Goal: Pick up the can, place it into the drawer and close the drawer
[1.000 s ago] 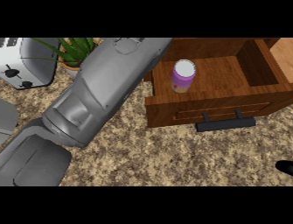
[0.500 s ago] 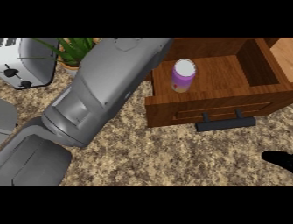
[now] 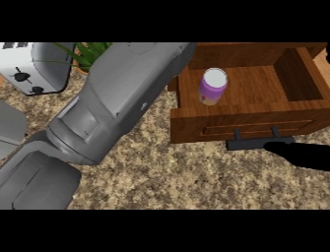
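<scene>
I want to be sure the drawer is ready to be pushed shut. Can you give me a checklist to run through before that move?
1. Can inside the drawer: ok, standing upright in the left part.
2. Can below the drawer's rim: cannot tell.
3. Drawer open: ok.
4. Right hand at the handle: ok, just right of it; contact cannot tell.
5. Left hand clear of the drawer: cannot tell, the forearm hides it.

head view | steeply down | close over counter (image 3: 196, 172) and drawer (image 3: 258, 123)
</scene>
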`<state>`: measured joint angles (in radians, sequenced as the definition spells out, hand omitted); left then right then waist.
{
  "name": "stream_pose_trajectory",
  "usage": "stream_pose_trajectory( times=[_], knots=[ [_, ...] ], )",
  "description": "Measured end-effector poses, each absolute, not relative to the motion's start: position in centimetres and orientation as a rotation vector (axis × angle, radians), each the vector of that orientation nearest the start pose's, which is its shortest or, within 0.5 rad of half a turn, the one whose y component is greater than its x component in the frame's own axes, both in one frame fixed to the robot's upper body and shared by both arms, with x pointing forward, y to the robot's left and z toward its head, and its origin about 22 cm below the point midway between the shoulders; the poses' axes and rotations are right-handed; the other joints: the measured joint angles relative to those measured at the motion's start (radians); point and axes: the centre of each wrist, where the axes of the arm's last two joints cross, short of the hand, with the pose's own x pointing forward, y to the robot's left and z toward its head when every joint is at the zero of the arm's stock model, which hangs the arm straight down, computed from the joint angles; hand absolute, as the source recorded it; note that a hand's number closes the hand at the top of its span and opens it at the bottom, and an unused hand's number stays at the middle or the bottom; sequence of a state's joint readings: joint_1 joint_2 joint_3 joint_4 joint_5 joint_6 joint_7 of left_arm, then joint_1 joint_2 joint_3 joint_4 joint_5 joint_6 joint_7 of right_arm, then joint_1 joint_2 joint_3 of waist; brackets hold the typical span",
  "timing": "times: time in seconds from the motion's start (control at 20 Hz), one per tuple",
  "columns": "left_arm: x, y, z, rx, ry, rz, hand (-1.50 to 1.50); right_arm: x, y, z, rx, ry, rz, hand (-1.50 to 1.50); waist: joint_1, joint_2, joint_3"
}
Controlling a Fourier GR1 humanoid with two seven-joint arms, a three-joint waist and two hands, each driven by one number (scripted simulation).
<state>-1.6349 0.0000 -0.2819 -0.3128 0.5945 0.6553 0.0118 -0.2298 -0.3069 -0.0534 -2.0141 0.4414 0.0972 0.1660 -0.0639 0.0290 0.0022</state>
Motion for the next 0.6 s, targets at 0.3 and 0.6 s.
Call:
stream_pose_trajectory(
  times=[0.3, 0.6],
  knots=[
    [43.6, -1.9, 25.7, 0.06, -1.732, -0.011, -1.5, 28.1, -23.7, 15.1, -0.774, -1.909, 0.745, -1.5, 0.03, -0.005, 0.0],
    [43.9, -1.5, 26.1, 0.055, -1.728, -0.021, -1.5, 31.5, -22.5, 12.0, -0.902, -1.82, 0.884, -1.5, 0.057, -0.011, -0.001]
  ],
)
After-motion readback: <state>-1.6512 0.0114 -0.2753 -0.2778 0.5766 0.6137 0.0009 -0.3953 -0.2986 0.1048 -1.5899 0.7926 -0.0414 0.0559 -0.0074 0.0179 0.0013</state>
